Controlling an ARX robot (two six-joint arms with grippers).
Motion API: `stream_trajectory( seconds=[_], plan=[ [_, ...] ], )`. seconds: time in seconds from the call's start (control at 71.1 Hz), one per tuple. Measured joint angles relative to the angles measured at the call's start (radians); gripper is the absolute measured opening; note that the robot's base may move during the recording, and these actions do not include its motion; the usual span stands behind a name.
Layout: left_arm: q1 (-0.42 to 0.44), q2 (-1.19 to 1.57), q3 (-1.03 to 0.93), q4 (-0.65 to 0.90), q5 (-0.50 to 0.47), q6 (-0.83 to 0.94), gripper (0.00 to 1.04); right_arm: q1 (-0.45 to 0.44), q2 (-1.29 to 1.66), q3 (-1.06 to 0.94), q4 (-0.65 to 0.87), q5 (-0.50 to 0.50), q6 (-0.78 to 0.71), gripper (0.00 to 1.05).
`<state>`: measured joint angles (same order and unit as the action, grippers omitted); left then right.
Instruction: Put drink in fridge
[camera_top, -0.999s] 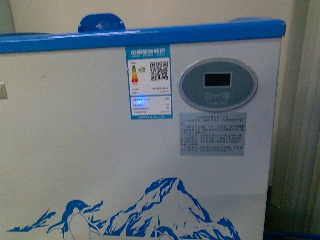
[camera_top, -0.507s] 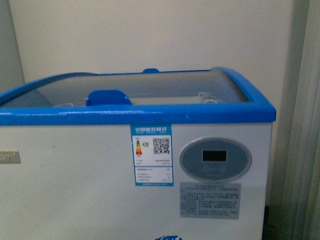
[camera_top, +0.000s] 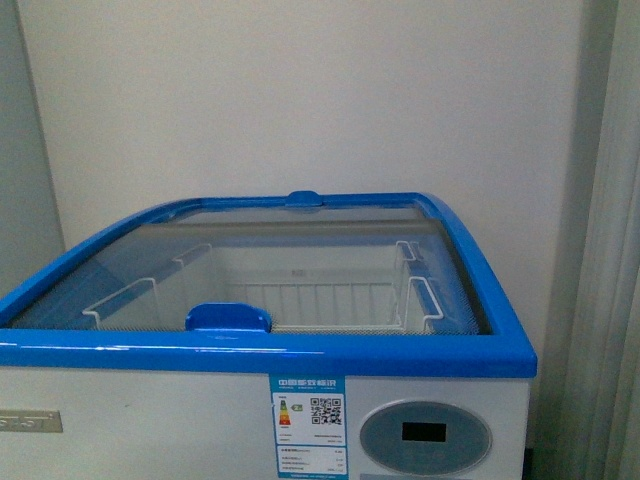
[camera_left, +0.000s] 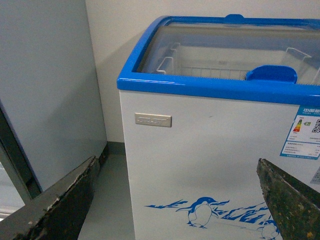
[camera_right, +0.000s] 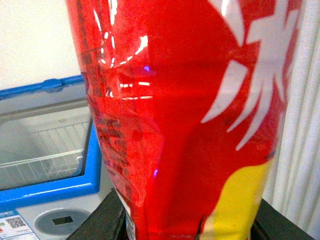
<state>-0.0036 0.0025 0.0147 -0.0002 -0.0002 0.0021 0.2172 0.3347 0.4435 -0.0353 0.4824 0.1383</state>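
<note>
Front view: the fridge (camera_top: 300, 352) stands against the wall, and a white wire basket (camera_top: 330, 300) shows through its glass lid (camera_top: 130, 275).

Left wrist view: the left pincer (camera_left: 176, 165) is spread and empty, facing the fridge's penguin side, with a grey cabinet (camera_left: 45, 90) beside it.

Right wrist view: the right pincer (camera_right: 190, 222) pinches the red drink (camera_right: 175, 115) upright, outside the fridge, near its corner.

On fridge (camera_top: 150, 440) front: energy label (camera_top: 307, 425) with QR code (camera_top: 325, 410), print too small; nameplate (camera_left: 153, 120) blurred; drink (camera_right: 180, 125) print illegible.

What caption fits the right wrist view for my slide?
Right gripper grips the red drink, with the blue-rimmed fridge beyond it.
</note>
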Motion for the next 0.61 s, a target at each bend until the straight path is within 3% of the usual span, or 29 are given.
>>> stream_trajectory(
  seconds=[0.127, 0.281, 0.408, 0.605],
  plan=[
    [0.043, 0.177, 0.083, -0.132, 0.109, -0.165, 0.97, 0.0, 0.0, 0.0, 0.0, 0.0, 0.0, 0.38],
    [0.068, 0.565, 0.201, 0.123, 0.147, -0.23, 0.97, -0.001, 0.0, 0.0, 0.0, 0.0, 0.0, 0.38],
    [0.023, 0.897, 0.362, 0.377, 0.211, -0.106, 0.97, -0.002, 0.0, 0.0, 0.0, 0.0, 0.0, 0.38],
    [-0.083, 1.201, 0.62, 0.456, 0.327, 0.173, 0.97, -0.002, 0.0, 0.0, 0.0, -0.001, 0.0, 0.38]
  ],
)
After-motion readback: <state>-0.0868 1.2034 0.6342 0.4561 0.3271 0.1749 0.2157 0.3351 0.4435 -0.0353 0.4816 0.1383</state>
